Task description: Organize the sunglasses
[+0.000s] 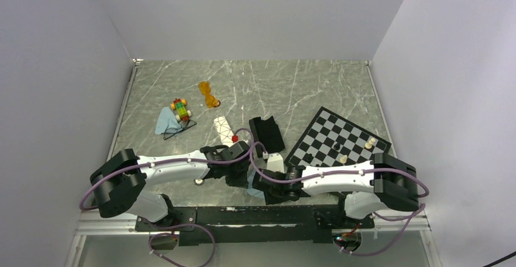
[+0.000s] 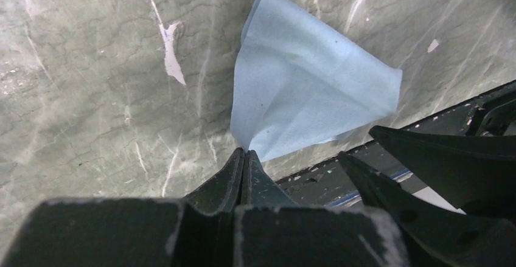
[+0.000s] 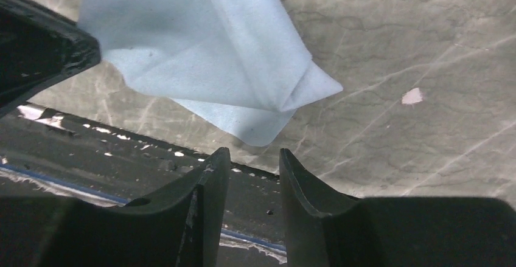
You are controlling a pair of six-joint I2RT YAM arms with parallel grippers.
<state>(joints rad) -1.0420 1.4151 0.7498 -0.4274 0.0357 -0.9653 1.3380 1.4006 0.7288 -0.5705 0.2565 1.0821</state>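
Note:
The orange sunglasses (image 1: 209, 95) lie at the back of the table. The thin black wire-framed sunglasses (image 1: 184, 126) rest on the edge of a blue cloth (image 1: 165, 121) at the left. My left gripper (image 2: 244, 152) hangs near the table's front edge, shut on the corner of a second light blue cloth (image 2: 307, 84). My right gripper (image 3: 254, 155) faces it with its jaws apart and nothing between them. The cloth's (image 3: 207, 48) folded corner hangs just beyond its fingertips. In the top view both grippers meet near the front middle (image 1: 254, 182).
A colourful toy car (image 1: 180, 108) sits beside the far cloth. A white patterned case (image 1: 224, 129) and an open black case (image 1: 266, 133) lie mid-table. A chessboard (image 1: 331, 134) with a few pieces is at the right. The table's front edge (image 3: 122, 139) runs just under both grippers.

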